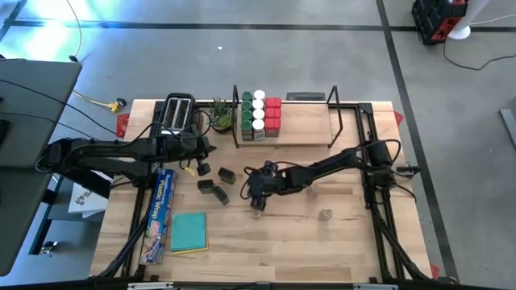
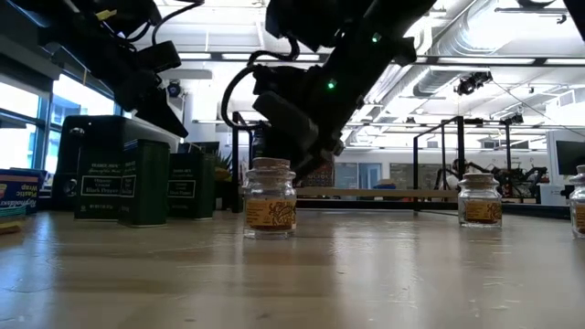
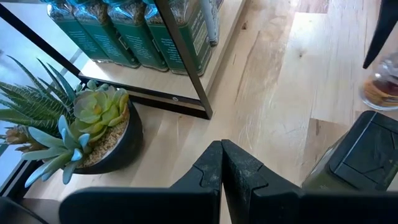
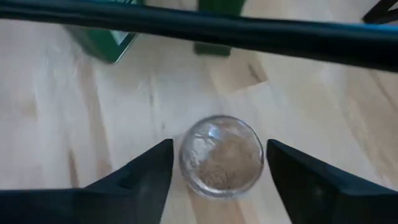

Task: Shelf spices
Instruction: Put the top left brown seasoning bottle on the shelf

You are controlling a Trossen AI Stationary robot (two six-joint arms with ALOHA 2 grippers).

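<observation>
High view: shelf (image 1: 302, 129) about half filled; right gripper (image 1: 257, 196) open over small jar (image 4: 221, 155); left gripper (image 3: 221, 180) closed, empty; tins (image 1: 212, 188) remain at 9 o'clock.

grey concrete floor (image 1: 242, 64), bright windows (image 2: 18, 105) behind

The table (image 1: 306, 242) is light wood planking. At its far edge stands the shelf (image 1: 302, 129), carrying rows of green-lidded, white-lidded and red spices (image 1: 260, 114). Left of the shelf along the far edge sit a plant (image 1: 221, 118) and a toaster (image 1: 178, 113). Three dark tins (image 1: 213, 187) stand near the table's middle, with a clear jar (image 1: 257, 211) just right of them and a second jar (image 1: 326, 214) farther right. A plastic wrap box (image 1: 160, 216) and a teal pad (image 1: 189, 232) lie near the left front corner.
</observation>
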